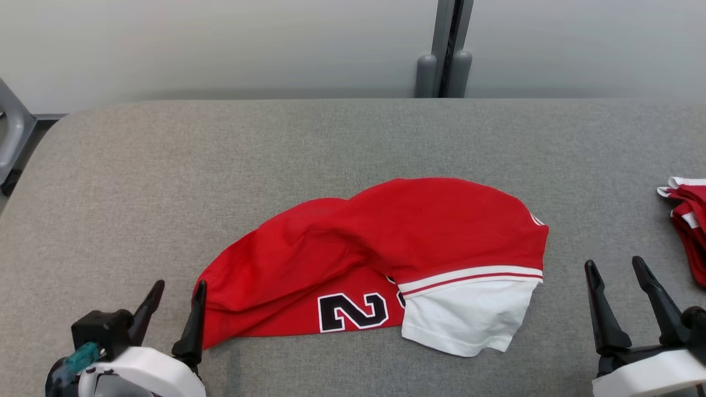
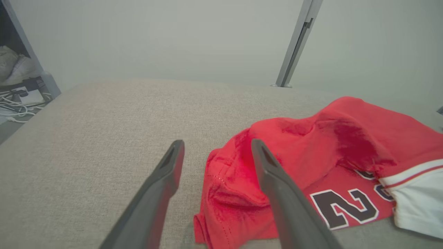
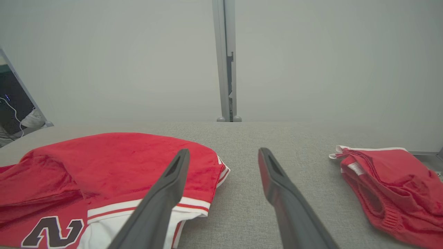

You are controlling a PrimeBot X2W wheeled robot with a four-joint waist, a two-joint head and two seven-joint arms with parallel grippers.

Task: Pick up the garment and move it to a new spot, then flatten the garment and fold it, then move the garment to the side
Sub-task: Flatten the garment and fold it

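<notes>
A crumpled red garment with a white sleeve and a black number lies in the middle of the grey table. It also shows in the left wrist view as the garment and in the right wrist view as the garment. My left gripper stands open at the garment's left end, its right finger just at the cloth edge. My left gripper holds nothing. My right gripper is open to the right of the white sleeve, apart from it. My right gripper is empty too.
A second red garment with white trim lies bunched at the table's right edge, seen as the second garment from the right wrist. A grey post stands behind the table against a pale wall. Cables lie on the floor at the left.
</notes>
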